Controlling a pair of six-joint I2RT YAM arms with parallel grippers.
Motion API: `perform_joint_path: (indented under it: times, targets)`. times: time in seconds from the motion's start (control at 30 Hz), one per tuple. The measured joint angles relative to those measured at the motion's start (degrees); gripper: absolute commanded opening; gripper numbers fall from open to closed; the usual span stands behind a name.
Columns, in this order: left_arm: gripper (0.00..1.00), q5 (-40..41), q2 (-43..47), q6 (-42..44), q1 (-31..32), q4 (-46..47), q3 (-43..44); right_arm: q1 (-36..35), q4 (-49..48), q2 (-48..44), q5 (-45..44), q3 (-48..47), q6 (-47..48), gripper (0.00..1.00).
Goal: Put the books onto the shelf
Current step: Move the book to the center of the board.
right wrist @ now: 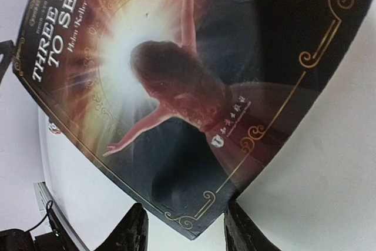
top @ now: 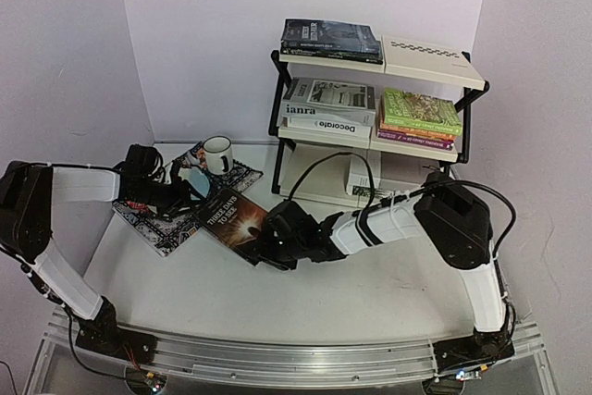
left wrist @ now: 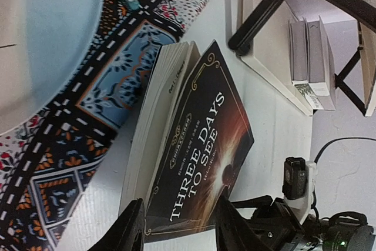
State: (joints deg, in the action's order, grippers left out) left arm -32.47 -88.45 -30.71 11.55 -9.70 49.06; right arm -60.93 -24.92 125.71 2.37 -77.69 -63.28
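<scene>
As judged from filled tiers, progress: well along, likely one book short of done.
Done: dark novels (top: 331, 40) on top tier of shelf (top: 430, 60), upper right of top view; grey-white pair (top: 328, 106) and green-topped stack (top: 421, 113) on middle tier; pale books (left wrist: 311, 57) on bottom tier.
Left to do: book (top: 231, 219), "Three Days to See", cover up on table (top: 277, 302), centre left of top view, touching placemat (top: 153, 224); not yet lifted, as far as visible.
Left gripper (left wrist: 179, 227): bottom of its wrist view, jaws apart astride book's near end; pressing or only straddling, cannot tell.
Right gripper (right wrist: 185, 221): bottom of its wrist view, jaws parted, book's corner poking between them with gaps on both sides; no grip.
Step in hand: probably a pickup from opposite ends of book.
Nearby: mug (top: 218, 154) on placemat, just above book in top view; pale blue round thing (left wrist: 47, 39) at upper left of left wrist view, unidentified.
In the way: black post (top: 276, 99) at shelf's left front, between book and tiers; cable (top: 324, 159) looping in front of bottom tier.
Room: right panel of top tier bare, seemingly easiest spot; middle tier nearly full.
Risk: cover slipping or splaying open if pinched at a corner only; mug close enough to be nudged on lift.
</scene>
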Motion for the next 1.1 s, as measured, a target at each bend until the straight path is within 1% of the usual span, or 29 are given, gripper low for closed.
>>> perform_joint_path:
  times: [0.03, 0.13, 0.27, 0.47, 0.57, 0.67, 0.77, 0.83, 0.97, 1.1]
  targets:
    - [0.42, -0.18, -0.02, 0.84, -1.09, -0.64, 0.00, -0.11, 0.20, 1.09, -0.02, -1.73, 0.40, 0.46]
    - [0.42, -1.07, -0.65, 2.90, -3.52, -2.01, -0.02, -0.44, 1.09, 2.38, -0.74, -4.21, 2.47, 0.57]
    - [0.44, -1.99, -1.71, 4.82, -3.73, -3.70, -0.49, -0.88, 3.30, 1.94, -4.67, -4.62, 7.01, 0.62]
    - [0.48, 0.40, -1.56, 5.59, -3.85, -4.94, -1.21, -2.05, 11.25, 0.15, -11.12, -4.70, 16.01, 0.64]
    - [0.52, 1.20, 0.77, 4.80, -3.88, -4.78, -2.55, -2.71, 14.39, -0.32, -13.73, -4.77, 20.75, 0.65]
    - [0.58, 0.86, 5.66, 2.43, -3.91, -4.14, -6.28, -3.75, 17.48, -0.48, -15.81, -5.55, 26.99, 0.65]
    - [0.63, -0.09, 11.53, -1.68, -3.90, -2.07, -11.51, -4.91, 19.64, -0.48, -17.87, -7.53, 33.11, 0.66]
    - [0.65, -1.53, 14.28, -5.27, -3.89, 1.59, -15.34, -5.56, 20.58, -0.48, -19.14, -9.25, 36.83, 0.66]
    - [0.69, -4.24, 15.92, -13.46, -3.63, 10.44, -23.69, -6.34, 21.07, -0.48, -20.88, -11.81, 41.95, 0.65]
    - [0.75, -4.35, 15.94, -19.15, -1.66, 14.91, -27.33, -6.33, 21.60, -0.48, -22.18, -13.12, 44.71, 0.64]
